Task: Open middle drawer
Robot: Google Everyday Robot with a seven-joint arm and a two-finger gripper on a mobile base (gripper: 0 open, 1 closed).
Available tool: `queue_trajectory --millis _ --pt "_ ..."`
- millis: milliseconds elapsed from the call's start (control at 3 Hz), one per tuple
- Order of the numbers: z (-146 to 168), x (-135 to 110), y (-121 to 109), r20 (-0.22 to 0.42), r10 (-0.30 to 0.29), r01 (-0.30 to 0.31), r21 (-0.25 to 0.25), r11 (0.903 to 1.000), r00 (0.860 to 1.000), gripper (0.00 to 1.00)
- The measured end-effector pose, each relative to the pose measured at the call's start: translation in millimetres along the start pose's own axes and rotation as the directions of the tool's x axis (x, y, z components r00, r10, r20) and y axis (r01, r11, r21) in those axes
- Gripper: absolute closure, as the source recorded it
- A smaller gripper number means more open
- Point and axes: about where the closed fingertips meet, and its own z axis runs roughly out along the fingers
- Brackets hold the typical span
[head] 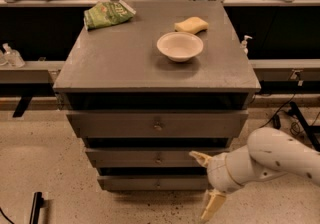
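Note:
The grey cabinet has three alike drawers in its front. The middle drawer (150,158) is the second tier, shut, with a small round knob (158,159) at its centre. The top drawer (157,124) is above it and the bottom drawer (150,183) below it. My gripper (204,184) is at the lower right, in front of the cabinet's right side, level with the middle and bottom drawers. Its two cream fingers are spread apart, one (199,158) near the middle drawer's right end and the other (211,205) lower. It holds nothing.
On the cabinet top (115,63) are a white bowl (180,46), a yellow sponge (191,25) and a green chip bag (107,15). A black bench runs behind. A small bottle (244,44) stands at the right and a dark object (35,207) lies on the floor at lower left.

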Motion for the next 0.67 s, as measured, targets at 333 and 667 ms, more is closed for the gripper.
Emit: queue_trajectory --millis 333,667 --pt "38.6 30.3 8.5 -0.010 -0.009 0.009 -0.010 0.9999 1.000 0.00" --pt "43.8 33.9 8.2 -0.008 -0.006 0.006 -0.007 1.0000 1.000 0.00"
